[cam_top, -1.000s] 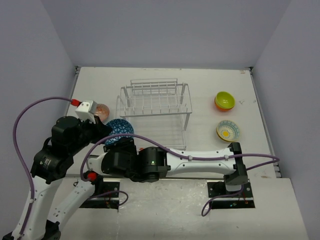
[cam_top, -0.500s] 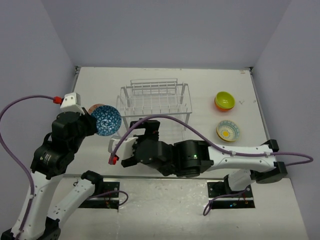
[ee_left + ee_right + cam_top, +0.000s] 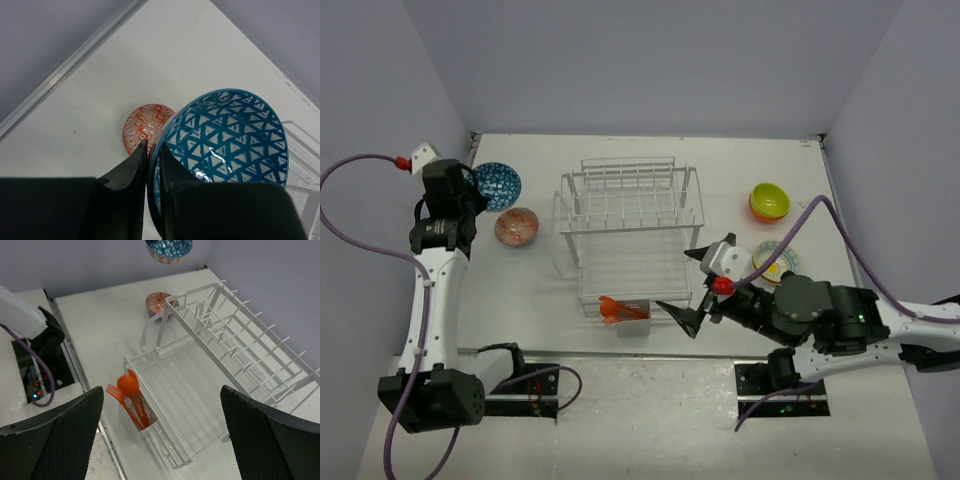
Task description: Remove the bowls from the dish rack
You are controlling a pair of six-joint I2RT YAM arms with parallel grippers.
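My left gripper [image 3: 472, 192] is shut on the rim of the blue-patterned bowl [image 3: 498, 185], holding it at the far left of the table; the wrist view shows the bowl [image 3: 225, 145] pinched between the fingers [image 3: 131, 170]. The red-patterned bowl [image 3: 516, 226] sits on the table just beside it, also seen in the left wrist view [image 3: 142, 127]. The white wire dish rack [image 3: 632, 232] stands mid-table with no bowls in it [image 3: 220, 355]. My right gripper [image 3: 692, 287] is open and empty at the rack's near right corner. The lime green bowl in an orange bowl [image 3: 769, 202] and a patterned bowl [image 3: 776, 262] sit on the right.
Orange utensils [image 3: 613, 309] stand in the rack's front holder, also seen in the right wrist view [image 3: 131, 397]. Purple walls close in the table on the left, back and right. The left arm's purple cable [image 3: 360, 230] loops off the left side.
My left arm has swung far left and back, carrying the blue-patterned bowl to beside the red-patterned bowl. My right arm has pulled back from the left to the rack's right corner.
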